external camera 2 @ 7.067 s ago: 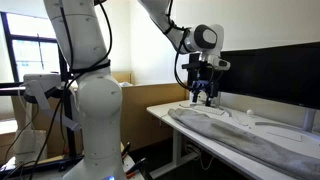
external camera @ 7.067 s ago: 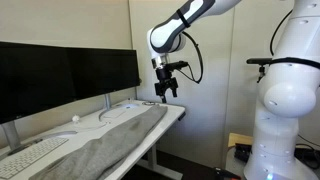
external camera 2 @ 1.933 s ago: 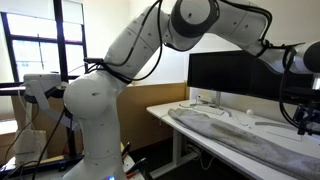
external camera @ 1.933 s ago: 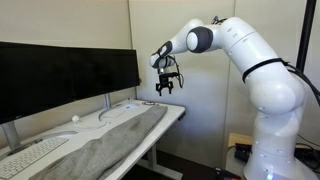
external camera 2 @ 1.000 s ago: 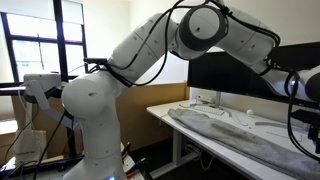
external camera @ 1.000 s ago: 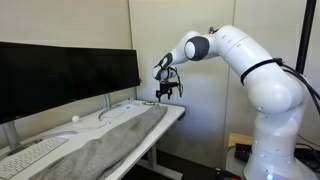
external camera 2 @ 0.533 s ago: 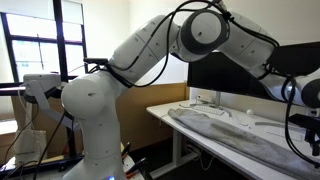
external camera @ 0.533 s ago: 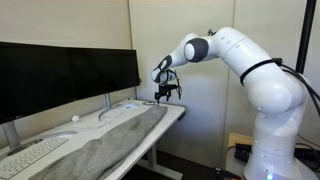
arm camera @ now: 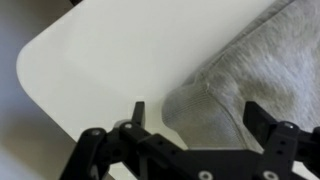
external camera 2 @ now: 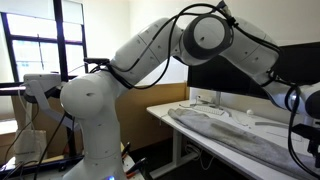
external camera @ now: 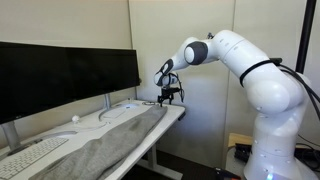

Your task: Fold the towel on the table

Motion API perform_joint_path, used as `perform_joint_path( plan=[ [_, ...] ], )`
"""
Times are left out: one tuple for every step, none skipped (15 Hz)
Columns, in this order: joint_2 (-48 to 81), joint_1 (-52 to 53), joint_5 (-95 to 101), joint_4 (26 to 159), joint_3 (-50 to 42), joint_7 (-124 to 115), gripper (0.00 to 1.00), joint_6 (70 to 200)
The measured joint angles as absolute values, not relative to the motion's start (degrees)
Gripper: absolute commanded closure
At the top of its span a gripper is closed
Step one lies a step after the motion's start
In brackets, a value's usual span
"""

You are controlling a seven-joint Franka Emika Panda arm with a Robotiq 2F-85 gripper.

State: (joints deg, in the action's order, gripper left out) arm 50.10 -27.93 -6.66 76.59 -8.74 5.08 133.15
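The grey-brown towel (external camera: 105, 142) lies spread lengthwise along the white table (external camera: 176, 113); it also shows in an exterior view as the towel (external camera 2: 235, 135) on the table (external camera 2: 160, 112). My gripper (external camera: 170, 96) hangs just above the towel's far end, near the table's rounded corner. In the wrist view the gripper (arm camera: 198, 115) is open, its black fingers (arm camera: 258, 116) straddling the towel's corner (arm camera: 235, 75) from above, with nothing held. Bare table top (arm camera: 100, 60) lies beside that corner.
Black monitors (external camera: 65, 75) stand along the back of the desk, with a white keyboard (external camera: 30, 155) and a small white round object (external camera: 75, 119) in front of them. The robot's white base (external camera: 280, 120) stands off the table's long front side. A monitor (external camera 2: 240, 72) rises behind the towel.
The gripper has come down a little toward the towel's end over the last second and stayed open. The towel has not moved.
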Motion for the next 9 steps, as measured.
perform_joint_path(
  plan=[
    [50.5,-27.9,-6.7,76.6,-8.7,5.2,0.0,133.1],
    [50.8,-27.9,-6.7,76.6,-8.7,5.3,0.0,133.2],
    [51.1,-27.9,-6.7,76.6,-8.6,5.3,0.0,133.2],
    [51.4,-27.9,-6.7,76.6,-8.5,5.3,0.0,133.2],
    [51.6,-27.9,-6.7,76.6,-8.4,5.3,0.0,133.2],
    [51.8,-27.9,-6.7,76.6,-8.4,5.4,0.0,133.2],
    [52.0,-27.9,-6.7,76.6,-8.3,5.4,0.0,133.2],
    [52.1,-27.9,-6.7,76.6,-8.4,5.4,0.0,133.2],
    [52.3,-27.9,-6.6,76.6,-8.4,5.4,0.25,133.2]
  ],
)
